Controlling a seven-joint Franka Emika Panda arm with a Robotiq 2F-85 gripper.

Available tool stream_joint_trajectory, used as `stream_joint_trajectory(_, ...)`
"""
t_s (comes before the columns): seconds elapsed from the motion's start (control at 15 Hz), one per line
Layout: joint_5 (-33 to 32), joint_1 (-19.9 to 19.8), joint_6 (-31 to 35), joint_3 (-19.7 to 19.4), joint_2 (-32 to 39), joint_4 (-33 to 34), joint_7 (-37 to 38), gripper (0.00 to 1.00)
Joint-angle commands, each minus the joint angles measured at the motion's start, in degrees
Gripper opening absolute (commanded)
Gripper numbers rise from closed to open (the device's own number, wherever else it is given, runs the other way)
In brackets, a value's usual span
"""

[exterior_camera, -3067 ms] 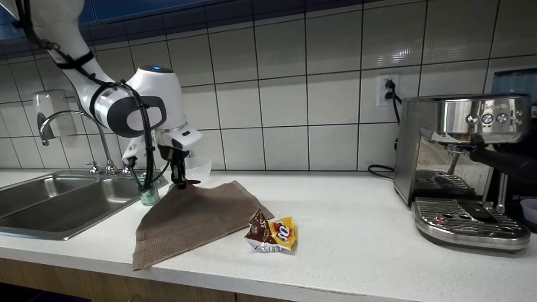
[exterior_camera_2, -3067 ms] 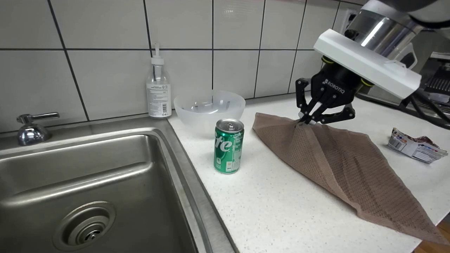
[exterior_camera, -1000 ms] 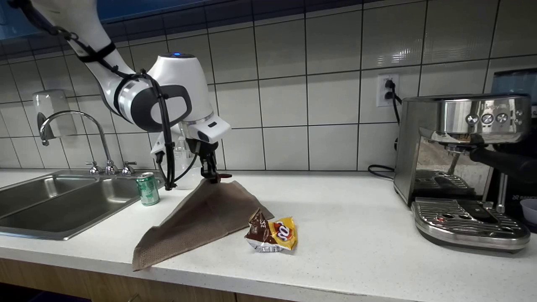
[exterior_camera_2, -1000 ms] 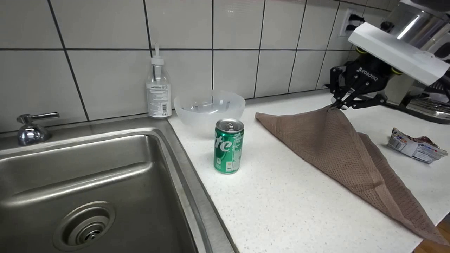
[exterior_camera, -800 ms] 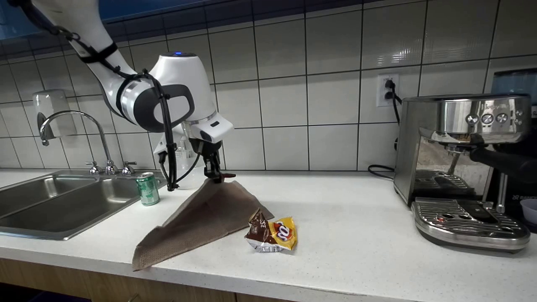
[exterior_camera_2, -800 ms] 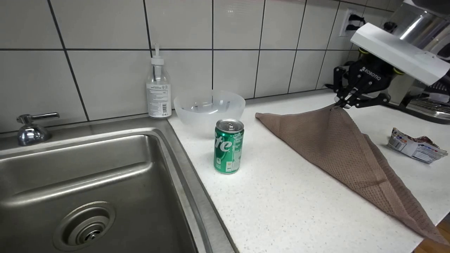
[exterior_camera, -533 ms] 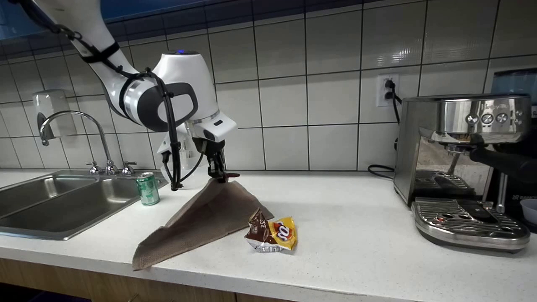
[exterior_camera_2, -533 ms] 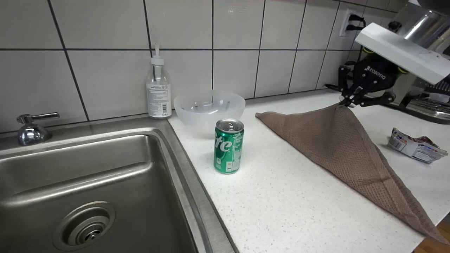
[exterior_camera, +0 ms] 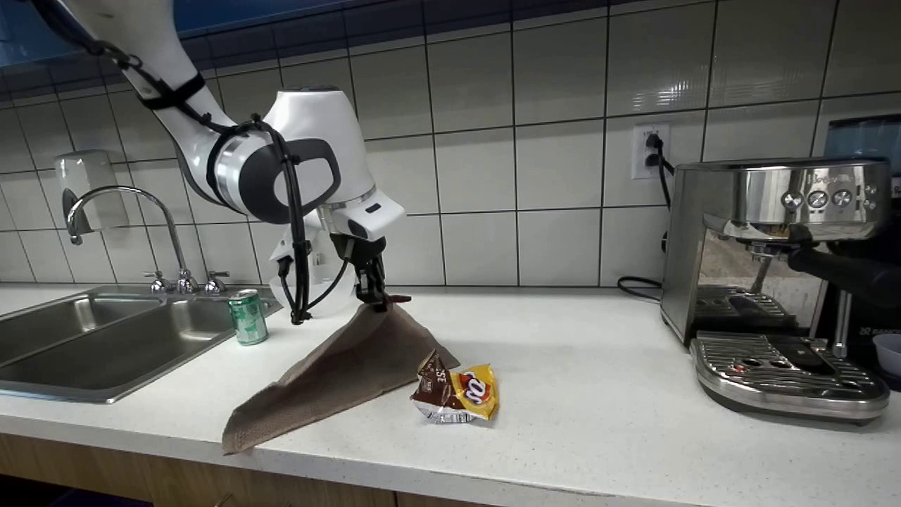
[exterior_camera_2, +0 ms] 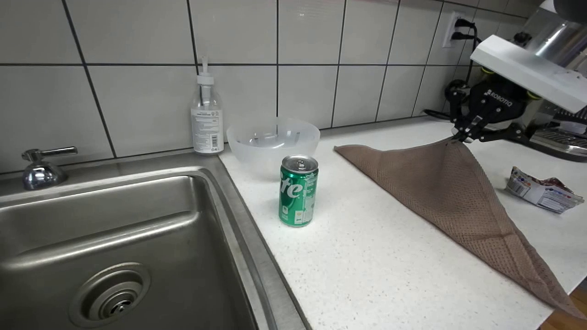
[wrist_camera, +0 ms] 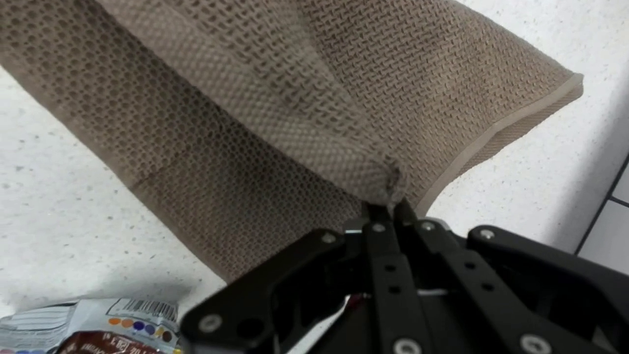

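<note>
My gripper (exterior_camera: 380,301) is shut on a brown waffle-weave towel (exterior_camera: 352,366), pinching it at one point a little above the counter. The rest of the towel slopes down and lies on the counter, one corner at the front edge. In an exterior view the fingertips (exterior_camera_2: 460,135) pinch the towel (exterior_camera_2: 440,188) at its raised peak. In the wrist view the fingertips (wrist_camera: 390,209) close on a fold of the towel (wrist_camera: 236,98). A small dark red piece (exterior_camera: 399,298) shows beside the fingers. A crumpled snack wrapper (exterior_camera: 457,391) lies beside the towel; it also shows in the wrist view (wrist_camera: 142,319).
A green can (exterior_camera_2: 298,192) stands near the sink rim (exterior_camera_2: 229,192). Behind it are a translucent bowl (exterior_camera_2: 270,137) and a pump bottle (exterior_camera_2: 207,128) by the tiled wall. A coffee machine (exterior_camera: 781,190) stands at the far end, its cord plugged into an outlet (exterior_camera: 651,151).
The gripper has moved away from the sink toward the coffee machine, pulling the held part of the towel along and folding it. The can and wrapper have not moved.
</note>
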Motion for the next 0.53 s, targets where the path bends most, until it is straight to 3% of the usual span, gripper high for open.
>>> stream_joint_trajectory(0.0,-3.46,-0.15,0.15,-1.23,-1.81,-1.19,3.68,0.01)
stream_joint_trajectory(0.47,-8.44,-0.08,0.3,-3.76,-0.73,-0.56,7.59,0.01)
